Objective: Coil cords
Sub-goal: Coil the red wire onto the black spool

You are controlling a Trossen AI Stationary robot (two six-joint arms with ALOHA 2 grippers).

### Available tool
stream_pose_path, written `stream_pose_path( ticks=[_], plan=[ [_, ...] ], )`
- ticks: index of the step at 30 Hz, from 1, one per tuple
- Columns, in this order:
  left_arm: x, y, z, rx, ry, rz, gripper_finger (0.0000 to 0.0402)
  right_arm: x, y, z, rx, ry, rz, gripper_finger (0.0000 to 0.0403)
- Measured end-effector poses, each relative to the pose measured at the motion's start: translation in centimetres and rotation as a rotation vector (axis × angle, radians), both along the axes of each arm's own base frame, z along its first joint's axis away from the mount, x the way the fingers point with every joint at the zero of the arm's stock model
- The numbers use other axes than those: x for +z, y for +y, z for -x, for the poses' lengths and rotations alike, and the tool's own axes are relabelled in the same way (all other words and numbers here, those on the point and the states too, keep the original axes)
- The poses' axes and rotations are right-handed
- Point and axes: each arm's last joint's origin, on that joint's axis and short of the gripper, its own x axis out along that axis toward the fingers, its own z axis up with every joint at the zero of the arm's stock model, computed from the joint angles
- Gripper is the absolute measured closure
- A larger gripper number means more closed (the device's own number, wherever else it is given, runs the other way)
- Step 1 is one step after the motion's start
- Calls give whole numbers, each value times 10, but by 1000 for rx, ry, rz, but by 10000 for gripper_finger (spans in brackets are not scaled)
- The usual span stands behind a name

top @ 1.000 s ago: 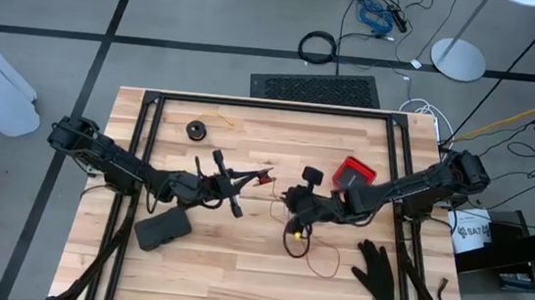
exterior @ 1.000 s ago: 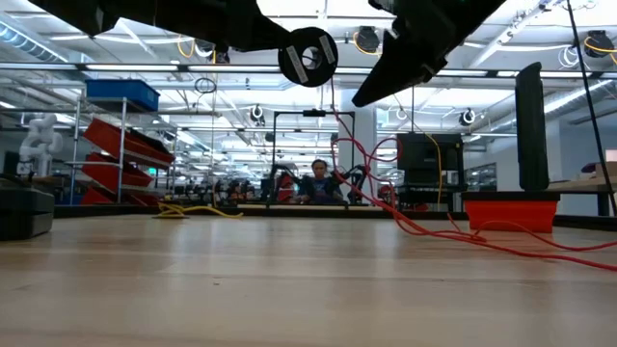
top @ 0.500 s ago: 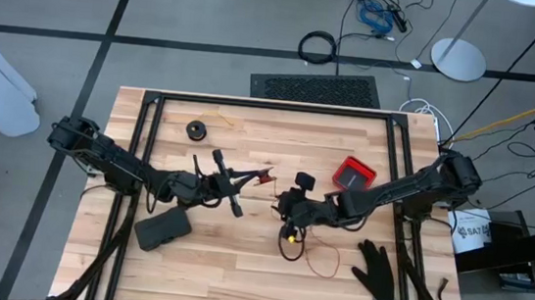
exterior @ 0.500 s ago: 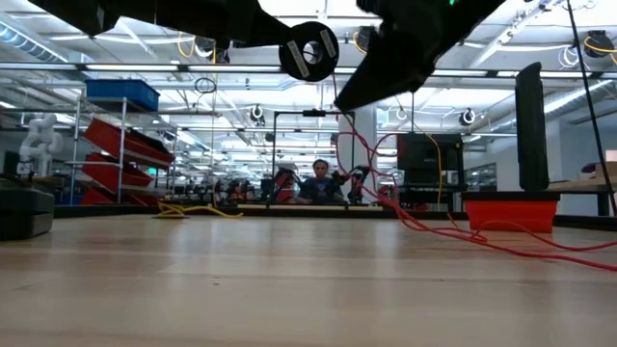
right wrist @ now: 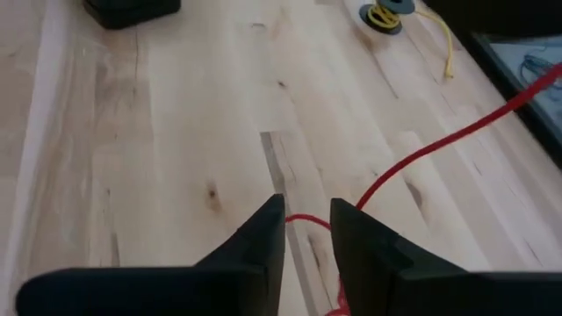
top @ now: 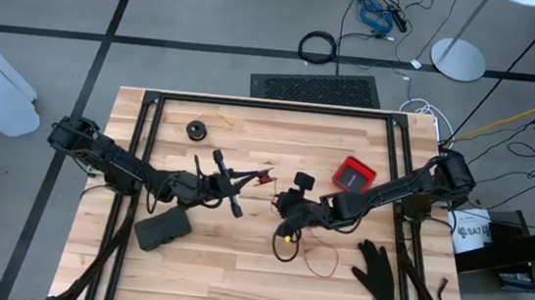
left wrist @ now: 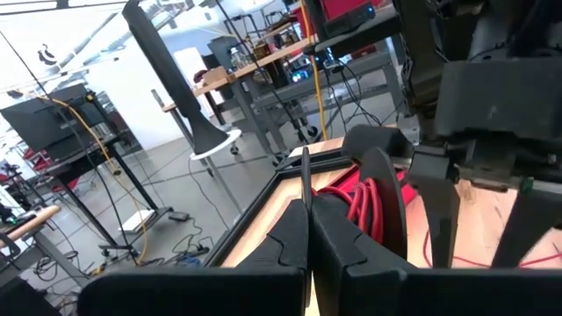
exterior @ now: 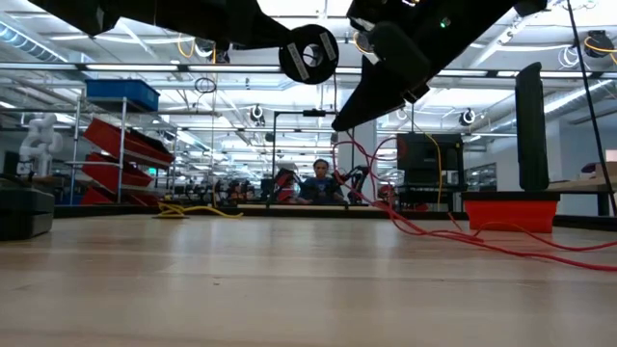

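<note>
1. The place is a robotics lab or workshop hall.
2. Shelving (exterior: 120, 145) holds red bins (exterior: 130, 143).
3. Benches carry monitors (exterior: 421, 159).
4. Cables (top: 380, 8) trail over the grey floor (top: 211, 17).

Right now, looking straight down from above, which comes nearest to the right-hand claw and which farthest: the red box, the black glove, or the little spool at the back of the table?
Measured from the right gripper in the high view:
1. Red box, on its right, toward the table's back.
2. Black glove, at the front right corner.
3. Small black spool, across the table at the back left.
</note>
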Motion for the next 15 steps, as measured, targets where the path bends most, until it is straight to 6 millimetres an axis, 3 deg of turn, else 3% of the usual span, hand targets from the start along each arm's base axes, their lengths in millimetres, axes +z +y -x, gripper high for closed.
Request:
stream_pose_path(
  ticks=[15],
  plan=[
    [0,0,0,0,3,0,402,5,3,8,-3,28,51,339]
  ],
)
